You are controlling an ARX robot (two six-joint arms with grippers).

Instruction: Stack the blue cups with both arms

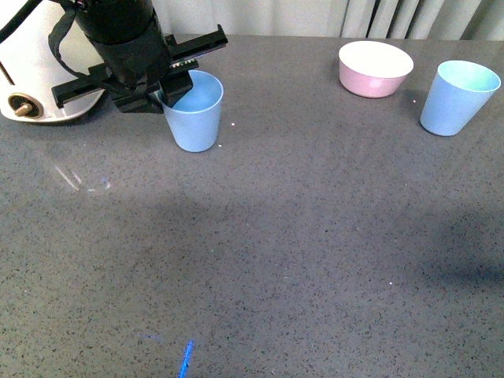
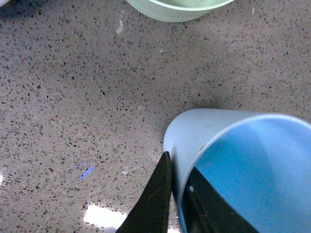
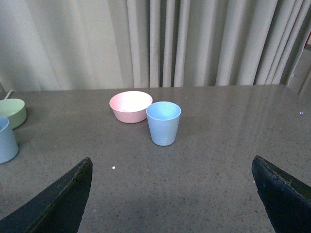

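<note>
Front overlooks table [image 1: 276, 260]; left wrist near cup [image 2: 204, 127]; right far.

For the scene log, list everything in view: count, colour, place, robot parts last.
Light blue tapered plastic cups: 2, light blue; left cup far left, right cup far right.
Pink round bowl: 1, pink, white inside; just left of right cup.
Mint-green bowl: 1, pale green; near left cup, shown only in wrist views.
White rounded appliance: 1, white; far left edge.
Grey speckled table: 1, grey; under everything.
Pale curtain: 1, off-white; behind table.
Left gripper: 1, black; clamped on left cup's wall.
Right gripper: 1, black; open, facing right cup.
</note>
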